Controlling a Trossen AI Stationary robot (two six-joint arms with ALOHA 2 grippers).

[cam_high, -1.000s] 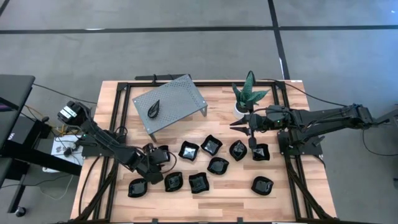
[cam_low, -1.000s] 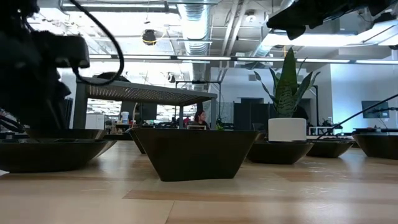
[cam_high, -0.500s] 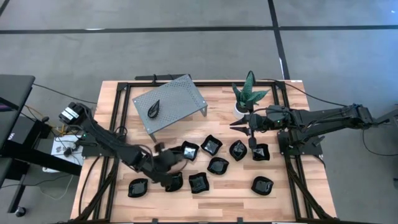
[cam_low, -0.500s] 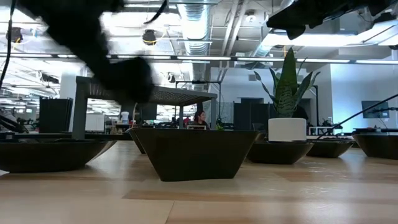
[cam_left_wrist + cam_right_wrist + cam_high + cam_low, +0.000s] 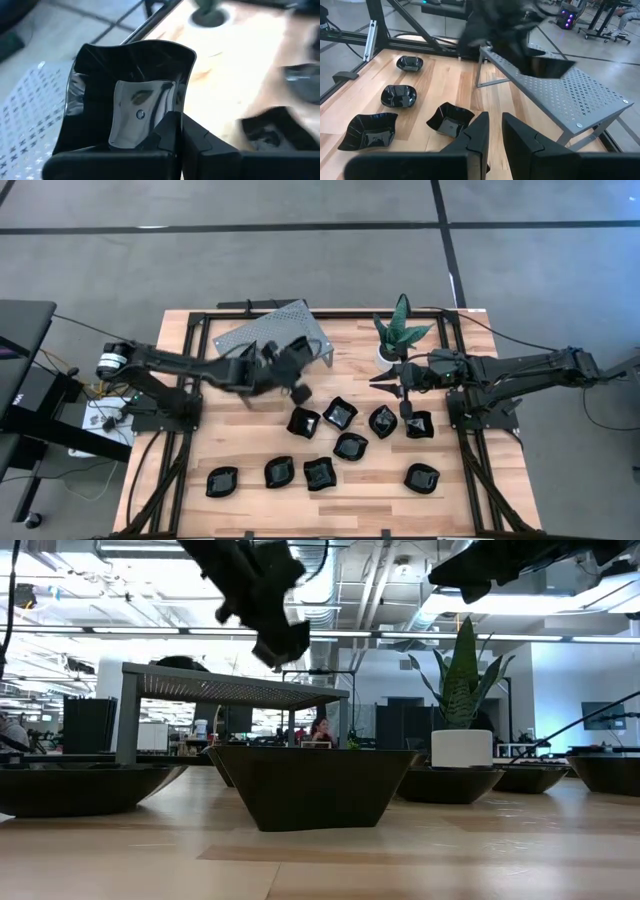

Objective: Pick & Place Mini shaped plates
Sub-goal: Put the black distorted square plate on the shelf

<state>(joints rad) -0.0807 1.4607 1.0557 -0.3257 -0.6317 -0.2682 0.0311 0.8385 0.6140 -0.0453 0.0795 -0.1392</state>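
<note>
My left gripper (image 5: 292,380) is shut on the rim of a squarish wavy-rimmed black mini plate (image 5: 130,85) and holds it in the air at the front edge of the grey perforated stand (image 5: 275,335). In the low view the held plate (image 5: 282,640) hangs above the stand top. Several more black plates lie on the wood, among them one (image 5: 303,421) just below the gripper and others (image 5: 350,446) (image 5: 222,480). My right gripper (image 5: 402,387) hovers beside the plant, a narrow gap between its fingers (image 5: 479,135) and nothing in it.
A green spiky plant in a white pot (image 5: 398,332) stands at the back, right of the stand. Black frame rails (image 5: 190,410) run along both table sides. Bare wood lies at the left between the rail and the plates.
My left gripper closed on a plate at the front left, lifted it and swung it back and right to the stand's front edge. The right arm has not moved.
</note>
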